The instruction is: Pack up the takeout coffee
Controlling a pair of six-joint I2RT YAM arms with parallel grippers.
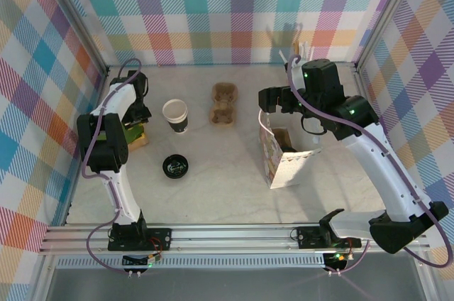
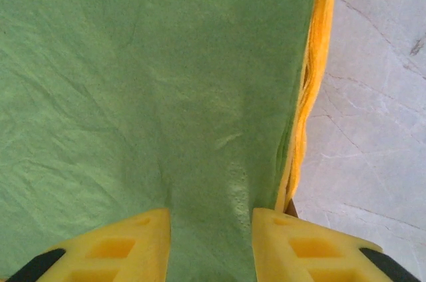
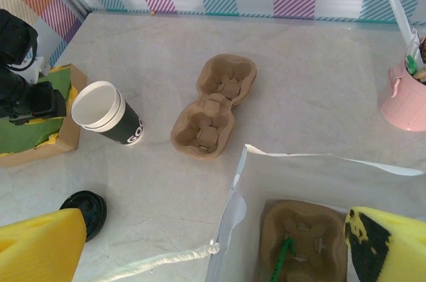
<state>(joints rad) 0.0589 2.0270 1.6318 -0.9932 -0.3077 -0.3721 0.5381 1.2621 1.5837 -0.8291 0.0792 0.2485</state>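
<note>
The takeout coffee is on the table. My left gripper (image 1: 138, 118) is down on a box of napkins (image 1: 135, 136) at the far left. Its yellow fingers (image 2: 133, 245) stand either side of a raised ridge of green napkin (image 2: 166, 96) but have not yet closed on it. My right gripper (image 1: 273, 102) hangs open above the left rim of the white paper bag (image 1: 287, 166). In the right wrist view that bag's edge (image 3: 319, 175) and its cord handle lie between the wide-apart fingers (image 3: 40, 245). A cardboard carrier (image 3: 303, 239) with a green stick lies inside the bag.
A lidless dark cup with a white rim (image 1: 175, 115) stands left of centre. A loose black lid (image 1: 174, 166) lies in front of it. An empty two-cup carrier (image 1: 223, 104) is mid-table. A pink holder (image 3: 403, 96) stands by the back wall on the right.
</note>
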